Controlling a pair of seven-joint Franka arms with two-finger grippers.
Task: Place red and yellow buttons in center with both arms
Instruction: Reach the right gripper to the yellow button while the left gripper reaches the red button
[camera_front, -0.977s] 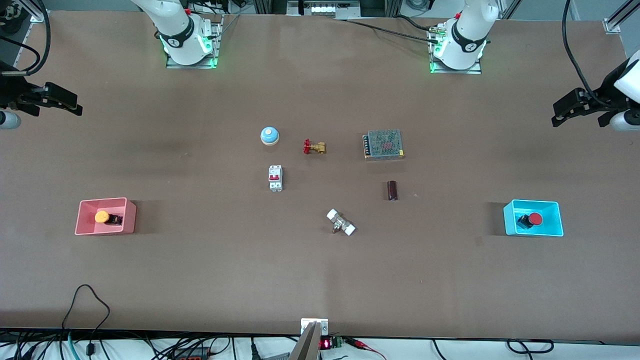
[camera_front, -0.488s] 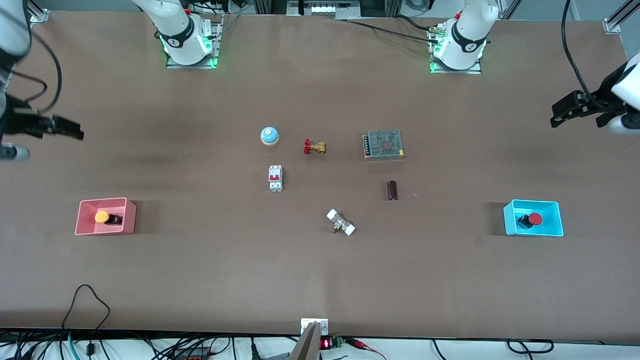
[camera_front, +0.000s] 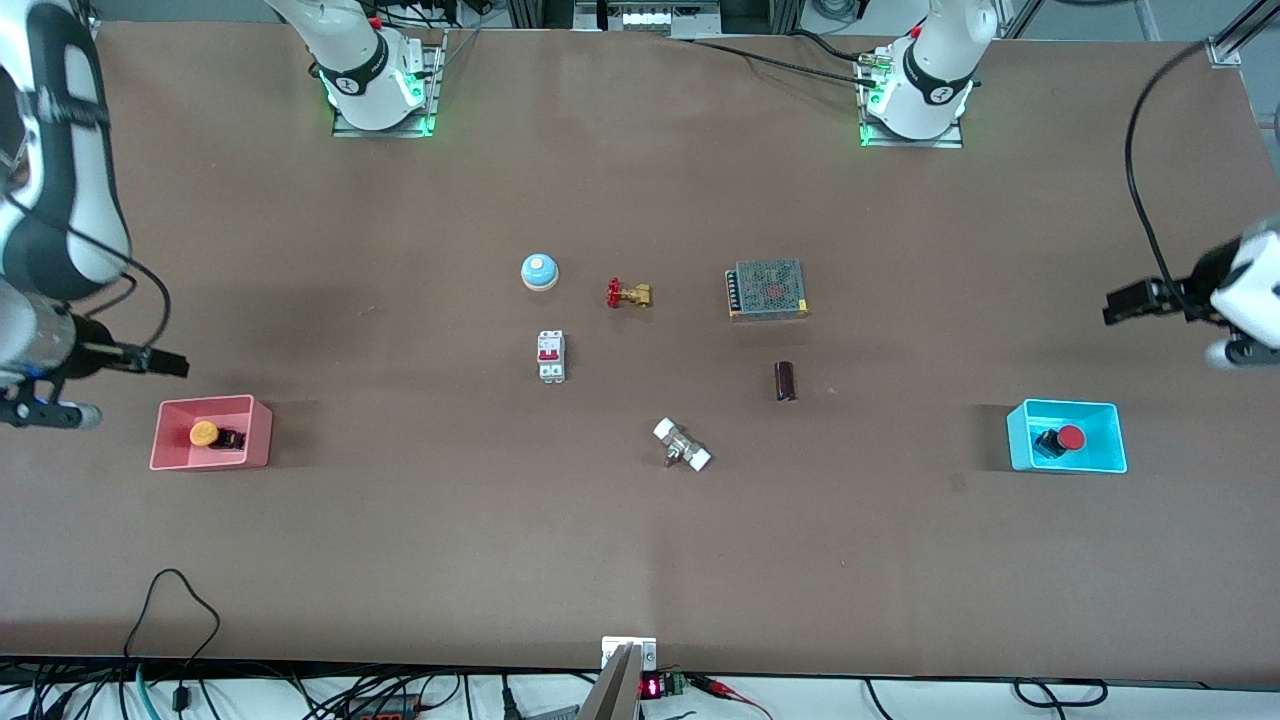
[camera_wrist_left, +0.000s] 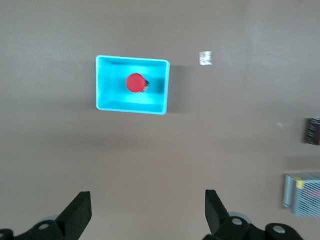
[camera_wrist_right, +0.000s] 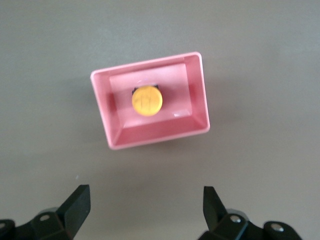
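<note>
The orange-yellow button (camera_front: 204, 433) lies in the pink bin (camera_front: 258, 432) at the right arm's end of the table. The red button (camera_front: 1071, 437) lies in the cyan bin (camera_front: 1110, 440) at the left arm's end. My right gripper (camera_front: 172, 364) is open and empty over bare table beside the pink bin. Its wrist view shows the yellow button (camera_wrist_right: 147, 100) in the bin (camera_wrist_right: 197, 90), apart from the gripper (camera_wrist_right: 145, 196). My left gripper (camera_front: 1118, 303) is open and empty over bare table beside the cyan bin. Its wrist view shows the red button (camera_wrist_left: 135, 83), apart from the gripper (camera_wrist_left: 148, 200).
Around the brown tabletop's middle (camera_front: 640, 540) lie a blue bell (camera_front: 539, 271), a red-handled valve (camera_front: 627, 294), a circuit breaker (camera_front: 551, 356), a metal power supply (camera_front: 768, 289), a dark cylinder (camera_front: 785, 381) and a white-ended fitting (camera_front: 682, 445).
Both grippers have moved closer to their bins, the right one toward the pink bin and the left one toward the cyan bin. The buttons and other objects have not moved.
</note>
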